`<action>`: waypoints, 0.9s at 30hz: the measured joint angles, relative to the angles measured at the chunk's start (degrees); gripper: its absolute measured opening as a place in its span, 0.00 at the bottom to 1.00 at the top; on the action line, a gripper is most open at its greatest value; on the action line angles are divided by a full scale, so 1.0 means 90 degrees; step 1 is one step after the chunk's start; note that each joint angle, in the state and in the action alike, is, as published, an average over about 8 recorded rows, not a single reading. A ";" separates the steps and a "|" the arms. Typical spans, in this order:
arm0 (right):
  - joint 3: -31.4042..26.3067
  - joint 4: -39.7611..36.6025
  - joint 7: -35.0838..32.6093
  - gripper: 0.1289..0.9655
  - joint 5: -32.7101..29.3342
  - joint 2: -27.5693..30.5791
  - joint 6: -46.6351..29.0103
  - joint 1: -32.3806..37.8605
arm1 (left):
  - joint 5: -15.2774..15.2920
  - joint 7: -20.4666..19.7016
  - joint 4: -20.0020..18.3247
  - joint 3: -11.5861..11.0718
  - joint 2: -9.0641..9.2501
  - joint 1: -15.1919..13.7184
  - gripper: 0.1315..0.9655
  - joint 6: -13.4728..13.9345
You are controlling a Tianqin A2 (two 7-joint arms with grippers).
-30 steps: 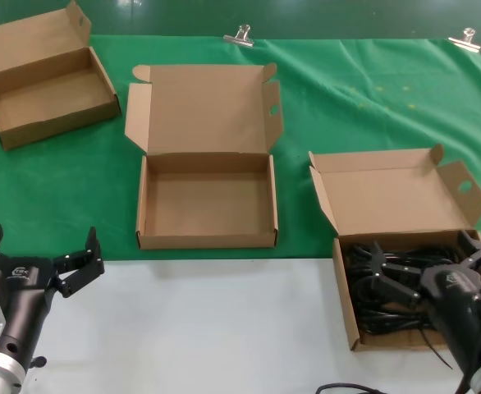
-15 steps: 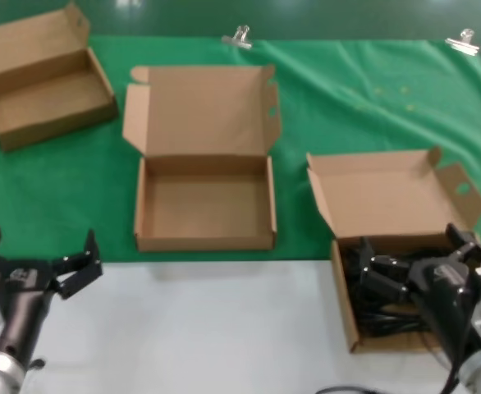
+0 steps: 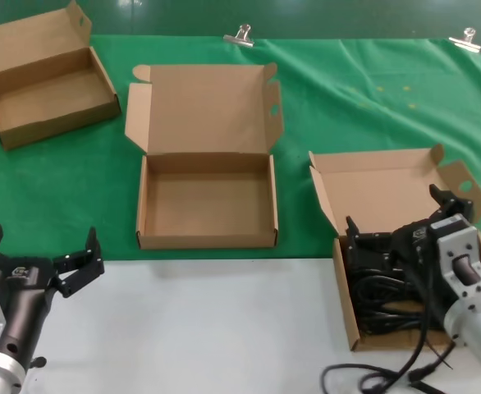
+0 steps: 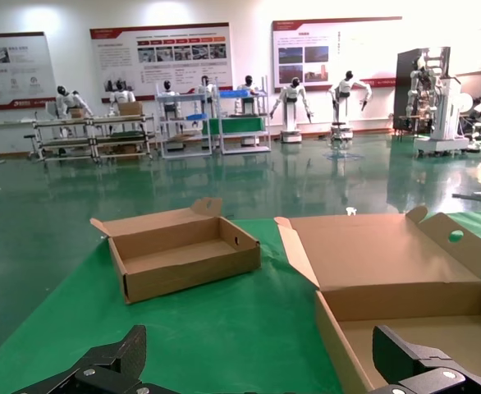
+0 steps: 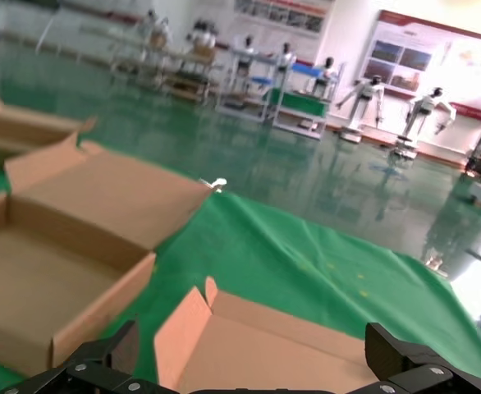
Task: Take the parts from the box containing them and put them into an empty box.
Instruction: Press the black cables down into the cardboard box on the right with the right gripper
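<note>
Hovering over the full box (image 3: 388,193), our right gripper (image 3: 403,220) had its fingers spread wide, holding nothing. The cables (image 3: 384,287) lay in that tray (one strand trailing over the front edge). Our left gripper (image 3: 37,253), also spread, sat parked near the empty box (image 3: 207,185).

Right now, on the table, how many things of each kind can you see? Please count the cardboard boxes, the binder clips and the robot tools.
Cardboard boxes: 3 (empty shallow box, box with black cables, far-left box)
Binder clips: 2 (first, second)
Robot tools: 2 (left tool, right tool)
Total: 7
</note>
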 joint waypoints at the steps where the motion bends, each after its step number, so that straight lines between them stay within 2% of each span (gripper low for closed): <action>1: -0.0277 0.0090 -0.0204 1.00 0.0284 0.0189 0.0205 0.0150 | 0.0000 0.0000 0.0000 0.0000 0.0000 0.0000 1.00 0.0000; 8: -0.2072 0.0880 -0.1666 1.00 0.2014 0.1480 0.1594 0.1072 | 0.0001 0.0000 0.0000 0.0000 0.0000 0.0000 1.00 0.0000; 14: -0.3137 0.1334 -0.2487 1.00 0.2542 0.2217 0.2212 0.1747 | 0.0001 0.0000 0.0000 0.0000 0.0000 0.0000 1.00 0.0000; 19: -0.3512 0.1582 -0.3352 1.00 0.2654 0.2616 0.2358 0.2068 | 0.0001 0.0000 0.0000 0.0000 0.0000 0.0000 1.00 0.0000; 27: -0.3648 0.1918 -0.4438 1.00 0.2692 0.2985 0.2302 0.2114 | 0.0001 -0.0001 0.0000 0.0000 0.0000 0.0000 1.00 0.0000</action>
